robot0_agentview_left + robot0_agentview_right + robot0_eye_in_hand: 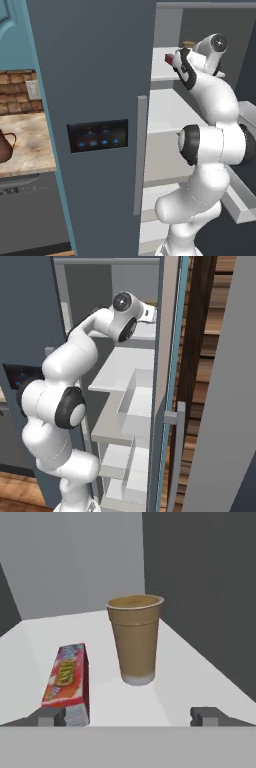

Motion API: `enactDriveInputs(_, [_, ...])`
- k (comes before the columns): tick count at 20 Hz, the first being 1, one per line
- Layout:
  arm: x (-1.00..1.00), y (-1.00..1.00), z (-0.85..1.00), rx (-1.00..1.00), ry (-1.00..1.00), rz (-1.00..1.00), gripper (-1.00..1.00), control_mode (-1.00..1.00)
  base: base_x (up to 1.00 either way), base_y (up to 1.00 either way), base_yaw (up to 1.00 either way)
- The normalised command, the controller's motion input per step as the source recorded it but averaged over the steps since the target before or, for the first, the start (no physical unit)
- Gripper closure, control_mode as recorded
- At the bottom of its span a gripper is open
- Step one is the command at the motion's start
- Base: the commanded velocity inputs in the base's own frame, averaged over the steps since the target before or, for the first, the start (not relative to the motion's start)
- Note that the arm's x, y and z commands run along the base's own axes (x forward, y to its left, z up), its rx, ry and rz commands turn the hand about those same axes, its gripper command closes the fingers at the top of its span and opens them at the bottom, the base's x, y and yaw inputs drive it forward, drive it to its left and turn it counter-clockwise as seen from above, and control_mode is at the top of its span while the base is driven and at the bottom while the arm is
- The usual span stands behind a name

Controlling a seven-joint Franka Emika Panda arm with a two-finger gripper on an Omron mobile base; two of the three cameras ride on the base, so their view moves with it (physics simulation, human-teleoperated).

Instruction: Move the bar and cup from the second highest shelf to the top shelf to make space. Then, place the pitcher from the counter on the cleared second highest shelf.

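The tan cup (135, 639) stands upright on a pale slab shelf (195, 672), with the red bar (67, 679) lying flat to its left. My gripper (130, 716) is open just in front of them. Its fingertips (52, 716) sit wide apart, one by the bar's near end, and nothing is between them. In the left base view the bar (169, 59) and cup (188, 44) rest on the highest shelf visible (160, 67). The shelf below it (167, 112) is bare. The brown pitcher (4, 146) stands on the counter (30, 140) at the far left.
The grey cabinet door (95, 100) with a dark control panel (97, 135) separates the counter from the shelves. The cabinet's grey walls close in behind and beside the cup. Drawer bins (135, 406) sit below the shelves. An open door (220, 416) stands to the right.
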Motion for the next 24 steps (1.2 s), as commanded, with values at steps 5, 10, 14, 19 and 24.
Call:
enactDriveInputs(5, [-0.99,0.30,0.00,-0.09,-0.01,-0.08,-1.00,-1.00,0.00,0.00,0.00])
enactDriveInputs(10, [-1.00,0.40,0.00,-0.08,0.00,-0.11,-1.00,-1.00,0.00,0.00,0.00])
enactDriveInputs(14, [-1.00,0.41,0.00,-0.01,0.00,-0.08,-1.00,-1.00,0.00,0.00,0.00])
enactDriveInputs(19, [-1.00,0.26,0.00,0.02,0.02,-0.01,-1.00,-1.00,0.00,0.00,0.00])
enactDriveInputs(24, [-1.00,0.20,0.00,0.11,0.09,0.00,-1.00,-1.00,0.00,0.00,0.00])
